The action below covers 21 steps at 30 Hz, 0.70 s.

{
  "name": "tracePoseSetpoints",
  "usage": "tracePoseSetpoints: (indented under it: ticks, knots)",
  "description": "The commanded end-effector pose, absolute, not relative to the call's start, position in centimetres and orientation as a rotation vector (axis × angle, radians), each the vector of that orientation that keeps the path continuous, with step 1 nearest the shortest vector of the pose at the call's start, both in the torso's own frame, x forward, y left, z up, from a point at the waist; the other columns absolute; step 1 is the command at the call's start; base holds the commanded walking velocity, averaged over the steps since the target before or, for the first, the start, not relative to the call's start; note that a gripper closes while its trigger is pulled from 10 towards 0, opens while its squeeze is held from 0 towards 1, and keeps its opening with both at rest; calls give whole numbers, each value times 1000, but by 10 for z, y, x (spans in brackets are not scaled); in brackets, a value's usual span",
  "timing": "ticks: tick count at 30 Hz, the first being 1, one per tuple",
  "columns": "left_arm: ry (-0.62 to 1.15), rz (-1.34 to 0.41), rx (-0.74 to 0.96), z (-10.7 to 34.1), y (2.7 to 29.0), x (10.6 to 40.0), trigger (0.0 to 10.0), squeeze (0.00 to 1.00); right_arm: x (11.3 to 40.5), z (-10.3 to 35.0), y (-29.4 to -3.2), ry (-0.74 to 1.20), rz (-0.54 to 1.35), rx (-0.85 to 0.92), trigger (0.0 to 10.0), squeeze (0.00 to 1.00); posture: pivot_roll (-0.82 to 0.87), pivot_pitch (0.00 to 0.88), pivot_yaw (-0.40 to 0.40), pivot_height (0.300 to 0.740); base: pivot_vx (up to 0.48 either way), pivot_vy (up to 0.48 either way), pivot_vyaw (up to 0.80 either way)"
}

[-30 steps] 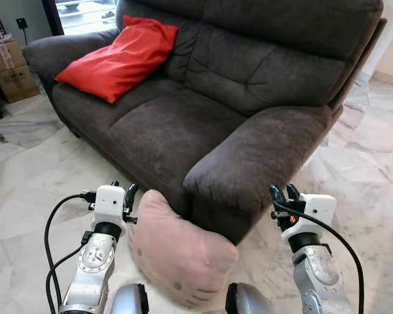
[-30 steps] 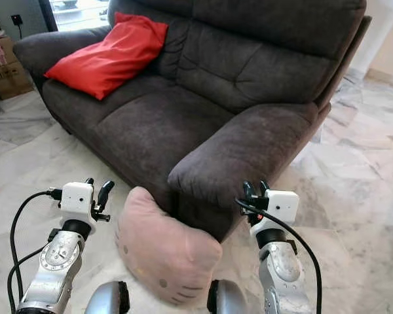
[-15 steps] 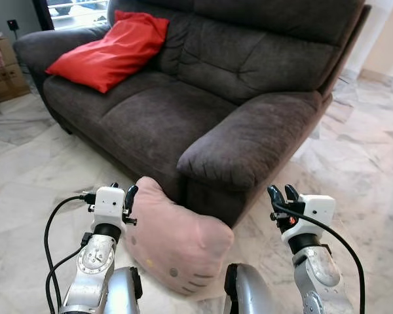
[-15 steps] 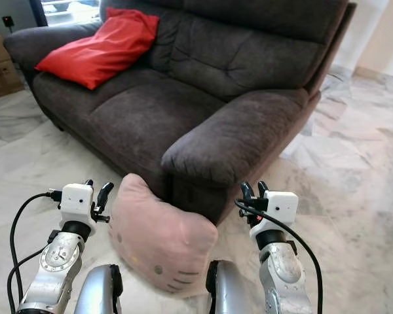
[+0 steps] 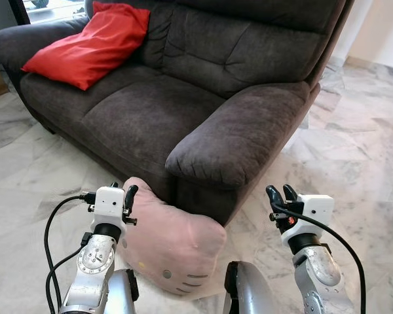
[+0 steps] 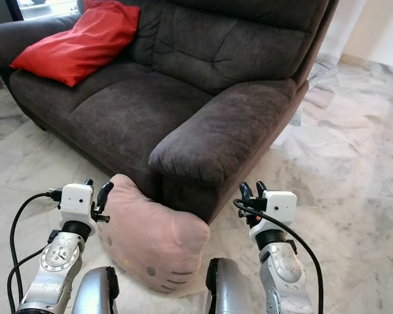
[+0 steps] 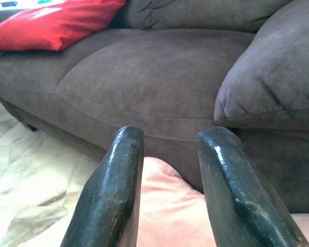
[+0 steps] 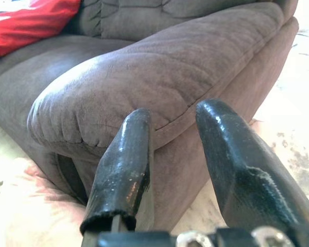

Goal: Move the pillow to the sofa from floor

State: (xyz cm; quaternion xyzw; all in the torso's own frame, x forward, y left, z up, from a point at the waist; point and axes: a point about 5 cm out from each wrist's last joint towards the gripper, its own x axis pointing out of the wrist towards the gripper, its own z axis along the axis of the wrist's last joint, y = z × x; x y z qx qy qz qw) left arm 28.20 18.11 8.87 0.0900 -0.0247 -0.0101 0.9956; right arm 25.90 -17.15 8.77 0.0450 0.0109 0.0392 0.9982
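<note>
Down at the robot's feet on the marble floor [image 5: 26, 190]: pink pillow [image 5: 173, 245] (cat face stitched on it), leaning against the sofa's front under the near armrest [image 5: 239, 134]. Left hand [image 5: 123, 199] up just beside the pillow's top corner, fingers [image 7: 110, 190] parted, gripping nothing. Right hand [image 5: 280, 196] raised off to the armrest's side, fingers [image 8: 121, 170] likewise apart and empty. Further back, dark grey sofa [image 5: 183, 85]. Farthest off, red cushion [image 5: 85, 42] propped in the seat's far corner.
</note>
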Motion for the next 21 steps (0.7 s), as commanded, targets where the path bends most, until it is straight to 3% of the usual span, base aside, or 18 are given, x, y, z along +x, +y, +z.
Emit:
tracePoseSetpoints:
  ticks: [1, 8, 18, 21]
  knots:
    - [-28, -15, 171, 85, 181, 282, 10000, 0, 260, 91, -174, 21, 66, 78, 10000, 0, -17, 0, -66, 519, 0, 0, 0]
    - [-23, -11, 167, 84, 182, 281, 10000, 0, 261, 88, -177, 47, 41, 82, 10000, 0, -17, 0, -67, 519, 0, 0, 0]
    - [-23, -8, 161, 84, 182, 281, 10000, 0, 261, 87, -178, 51, 41, 73, 10000, 0, -16, 0, -68, 519, 0, 0, -736]
    - [-22, -6, 158, 84, 182, 281, 10000, 0, 261, 87, -179, 48, 30, 66, 10000, 0, -15, 0, -68, 519, 0, 0, 0]
